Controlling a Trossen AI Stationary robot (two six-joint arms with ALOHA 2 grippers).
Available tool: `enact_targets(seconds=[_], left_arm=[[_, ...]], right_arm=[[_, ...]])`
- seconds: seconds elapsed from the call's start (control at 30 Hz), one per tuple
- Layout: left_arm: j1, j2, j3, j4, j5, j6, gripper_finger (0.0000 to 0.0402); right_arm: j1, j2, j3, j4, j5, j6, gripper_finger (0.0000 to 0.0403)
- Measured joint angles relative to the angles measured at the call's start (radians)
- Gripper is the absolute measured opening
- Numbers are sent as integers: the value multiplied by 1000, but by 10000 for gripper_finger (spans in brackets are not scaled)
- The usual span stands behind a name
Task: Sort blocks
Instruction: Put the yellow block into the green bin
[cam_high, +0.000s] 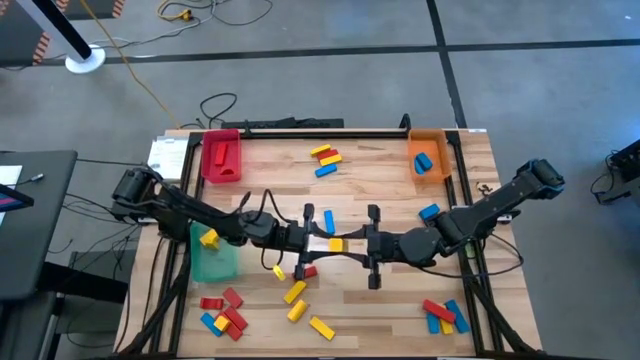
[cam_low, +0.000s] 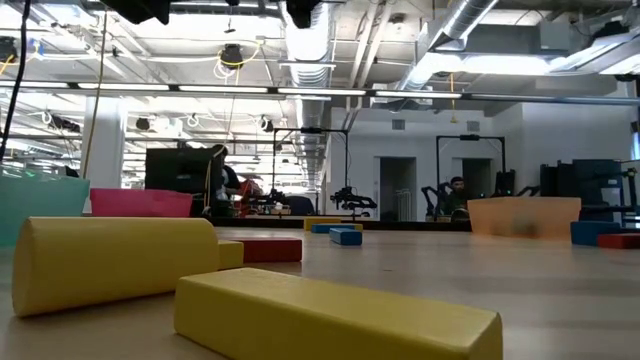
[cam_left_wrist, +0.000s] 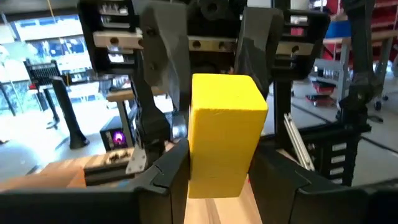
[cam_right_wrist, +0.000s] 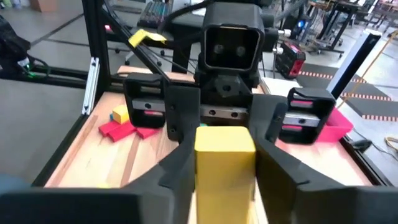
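At the middle of the table (cam_high: 400, 300), the left gripper (cam_high: 318, 238) and the right gripper (cam_high: 362, 246) meet over one yellow block (cam_high: 335, 244). The left gripper pinches one end of it. The right gripper's fingers (cam_right_wrist: 273, 155) stand beside its other end; I cannot tell if they press it. Other blocks lie scattered around the table.

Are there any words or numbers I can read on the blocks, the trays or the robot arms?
None can be read.
Small yellow rectangular block held between the two grippers: plain, no writing.
Red rectangular tray, orange rectangular tray and green rectangular tray: no labels visible.
White sheet at the table edge: too small to read.
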Motion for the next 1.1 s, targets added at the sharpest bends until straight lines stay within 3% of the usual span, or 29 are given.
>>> enact_targets(seconds=[0.17, 0.27, 0.5, 0.7, 0.9, 1.1], left_arm=[[-2, -56, 0, -171, 2, 6, 129], [-2, -109, 0, -297, -12, 17, 129], [-14, -304, -1, -680, -110, -1, 129], [-37, -513, -1, -1054, -164, -126, 129], [-39, -676, -1, -1430, -171, -308, 129], [-39, -720, -1, -1750, -92, -496, 128]], right_arm=[[0, -1, 0, -71, 9, 45, 233], [0, -2, 0, -111, 14, 68, 253], [0, -2, 0, -220, 36, 122, 259], [0, -2, 0, -364, 37, 219, 259], [0, -2, 0, -523, 37, 330, 259], [1, -2, 0, -598, 37, 390, 259]])
